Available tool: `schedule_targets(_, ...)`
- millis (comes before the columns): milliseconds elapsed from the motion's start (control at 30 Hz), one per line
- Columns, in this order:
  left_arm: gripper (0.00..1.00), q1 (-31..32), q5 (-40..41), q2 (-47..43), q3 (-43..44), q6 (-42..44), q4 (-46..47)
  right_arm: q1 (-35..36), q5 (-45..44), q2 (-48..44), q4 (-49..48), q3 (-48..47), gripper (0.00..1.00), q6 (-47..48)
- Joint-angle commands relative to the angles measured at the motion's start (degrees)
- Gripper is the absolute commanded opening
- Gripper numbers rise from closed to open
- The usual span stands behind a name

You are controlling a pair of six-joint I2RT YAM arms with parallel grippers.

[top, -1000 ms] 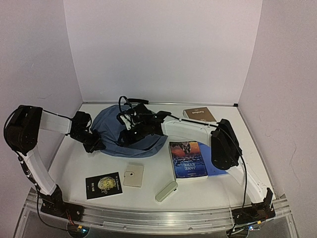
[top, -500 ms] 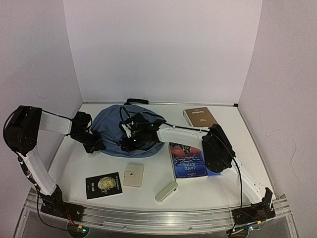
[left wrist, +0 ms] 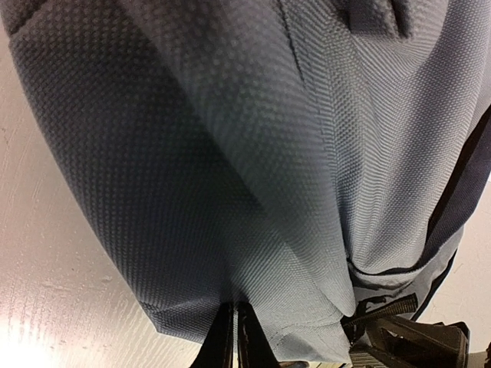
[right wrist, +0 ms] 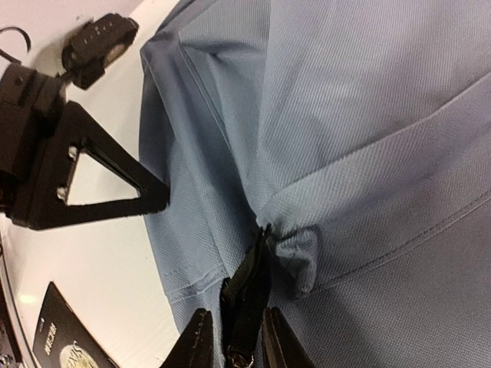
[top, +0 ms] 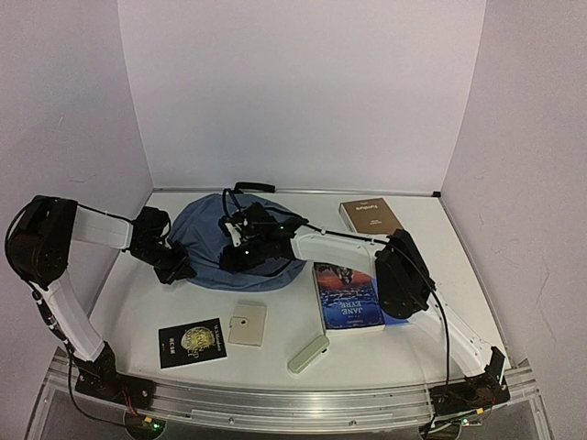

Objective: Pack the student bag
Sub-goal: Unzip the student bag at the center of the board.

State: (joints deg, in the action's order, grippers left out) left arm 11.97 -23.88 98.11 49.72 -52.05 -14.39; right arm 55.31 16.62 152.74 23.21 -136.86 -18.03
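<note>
The student bag (top: 206, 240), slate-blue fabric, lies at the table's back left with its black handle (top: 252, 187) behind it. My left gripper (top: 176, 267) is at the bag's left edge. In the left wrist view it (left wrist: 234, 341) is shut on a fold of the bag's fabric (left wrist: 230, 153). My right gripper (top: 240, 249) reaches across onto the middle of the bag. In the right wrist view its jaws (right wrist: 236, 339) stand narrowly on either side of a black webbing pull strap (right wrist: 247, 295) sewn at a seam of the bag (right wrist: 368, 115), not yet closed on it.
A Jane Eyre book (top: 348, 293) lies on a blue notebook (top: 408, 317) at the right. A brown book (top: 370, 215) sits at the back right. Near the front lie a black book (top: 193, 342), a beige card (top: 248, 323) and a pale green case (top: 308, 353).
My right gripper has moved left and lower onto the bag, and its jaws have narrowed round the black strap. The raised strap loop still stands. The left arm has not moved.
</note>
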Motion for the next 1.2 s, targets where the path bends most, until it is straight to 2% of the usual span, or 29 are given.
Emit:
schedule_targets(0, 0.05, 0.24, 0.99, -1.72, -1.07, -0.51, -1.66, -1.0, 0.82, 1.92, -2.65, -1.92, 0.21, -2.41)
schedule_targets(367, 0.05, 0.25, 0.98, -1.08, -0.36, -0.51, -1.86, -1.07, 4.52, 1.63, -3.21, 0.47, 0.13, -3.08)
schedule_targets(533, 0.04, 0.14, 1.21, -0.74, -0.09, -0.51, -2.29, -1.27, 6.29, -1.68, -3.21, 2.52, 0.0, -2.82)
schedule_targets(700, 0.0, -0.63, 2.04, -0.41, -0.33, -1.11, -2.97, -2.58, 6.58, -5.6, -3.21, 4.11, 0.0, -2.91)
schedule_targets(1167, 0.0, -4.56, 4.45, -0.43, -0.38, -1.21, -6.05, -5.76, 7.02, -14.3, -3.02, 14.84, 0.0, -1.2)
